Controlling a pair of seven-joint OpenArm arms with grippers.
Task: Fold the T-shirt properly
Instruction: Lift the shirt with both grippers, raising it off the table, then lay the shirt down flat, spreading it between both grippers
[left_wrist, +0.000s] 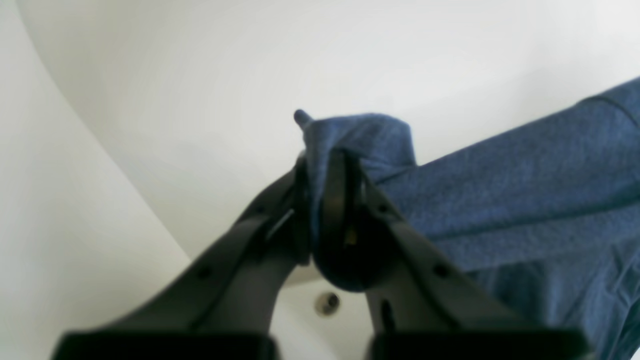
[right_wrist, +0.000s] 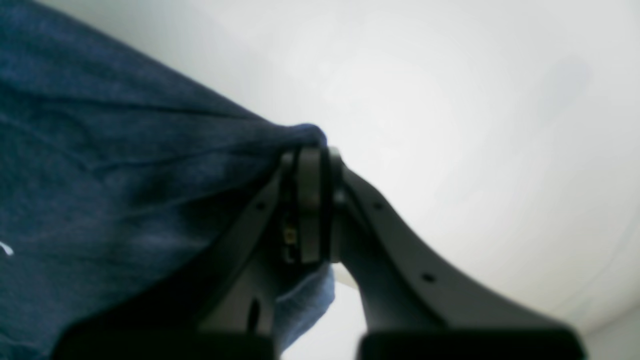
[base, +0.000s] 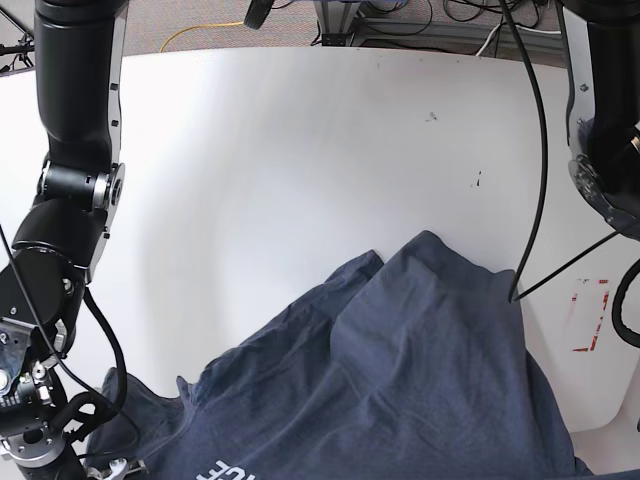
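Reaching in from opposite sides, both arms hold the T-shirt (base: 400, 370), which hangs in the air above the near part of the white table (base: 300, 150), its white letters just showing at the near edge. In the base view, the arm at the left bends down toward the near left corner, while the arm at the right hangs at the far right edge; neither gripper is visible there. Up close, the left gripper (left_wrist: 330, 165) has its fingers pressed together on a bunched fold of blue cloth, and the right gripper (right_wrist: 310, 160) likewise pinches a gathered edge of the T-shirt.
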